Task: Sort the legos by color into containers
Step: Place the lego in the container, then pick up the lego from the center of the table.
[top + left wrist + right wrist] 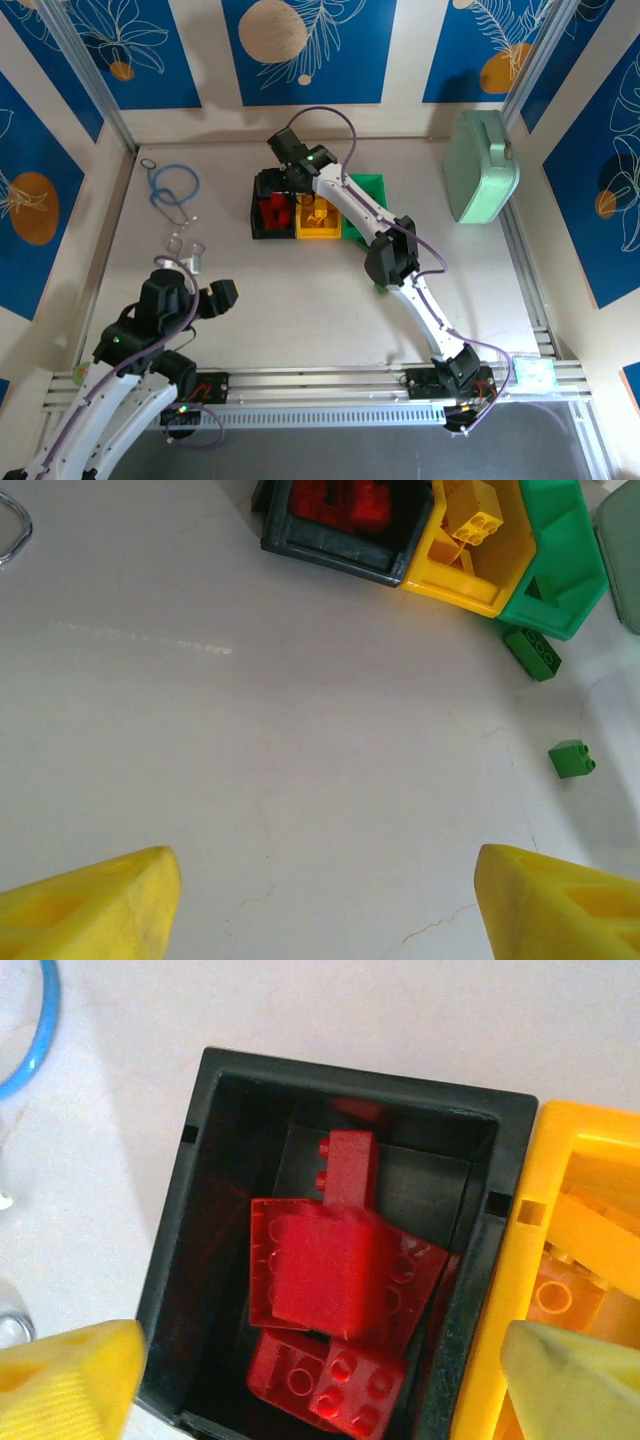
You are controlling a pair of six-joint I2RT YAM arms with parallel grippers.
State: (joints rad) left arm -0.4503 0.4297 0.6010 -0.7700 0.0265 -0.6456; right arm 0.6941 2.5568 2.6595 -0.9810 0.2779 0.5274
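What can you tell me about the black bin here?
The black bin is a small open-topped rectangular box of dark plastic with notched side rims. It stands upright on the table, leftmost in the row, its right wall against the yellow bin. Red legos lie heaped inside. The right gripper hangs open above it.

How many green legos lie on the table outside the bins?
2: a long green brick beside the green bin, a small green brick apart on the table. Others may be hidden.

Green bin partly behind right arm
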